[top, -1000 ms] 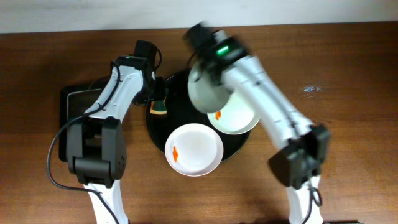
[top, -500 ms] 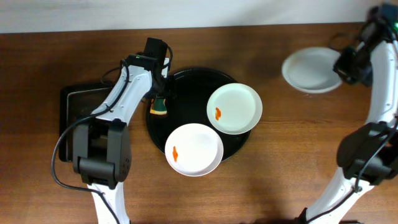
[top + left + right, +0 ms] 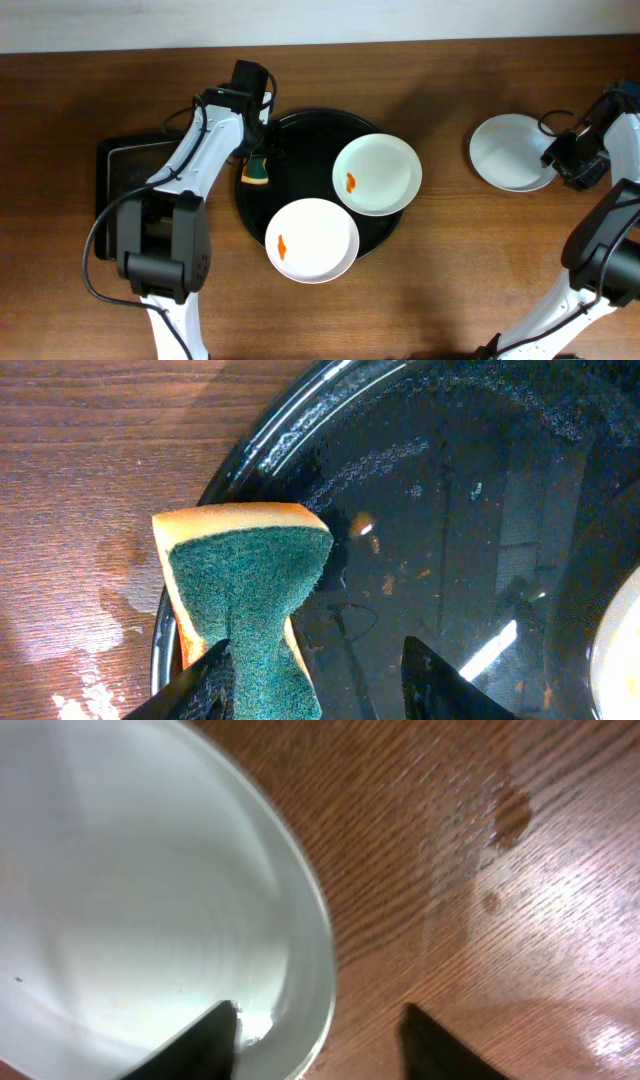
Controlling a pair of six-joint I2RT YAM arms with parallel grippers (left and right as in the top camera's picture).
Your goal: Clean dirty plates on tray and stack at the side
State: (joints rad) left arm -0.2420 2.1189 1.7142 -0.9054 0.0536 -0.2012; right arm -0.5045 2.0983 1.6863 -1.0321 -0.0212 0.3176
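Firstly, at the far left of the wooden counter (image 3: pixel 60 120) we see a small rectangular black tray (image 3: pixel 118 165), partly covered by the left arm (image 3: pixel 195 150). The left gripper (image 3: pixel 258 160) is over the left rim of the large round tray (image 3: pixel 300 135). A sponge (image 3: pixel 245 575), yellow with a green scouring face, is with it. In the left wrist view the sponge lies against one of the fingers (image 3: pixel 205 685), narrow at its lower part, and the other finger stands apart from it. We cannot tell if the sponge is really clamped. Small orange crumbs and wet marks are on the glossy black floor of the tray beside the sponge.

Two plates are on this tray, touching or nearly touching each other. The front plate (image 3: pixel 312 240) reaches out over the near rim and has an orange smear (image 3: pixel 281 246) on its left part. The rear plate (image 3: pixel 378 175) is to the right, also with its smear (image 3: pixel 350 183) on the left part.

Well apart, at the right of the counter, the third plate (image 3: pixel 508 152) is on the wood, and we see no smear on it. The right gripper (image 3: pixel 566 160) is at its right edge. In the right wrist view its fingers (image 3: pixel 205 1040) are apart. One is above the white inside of the plate and the other above the bare wood, with the rim between them.
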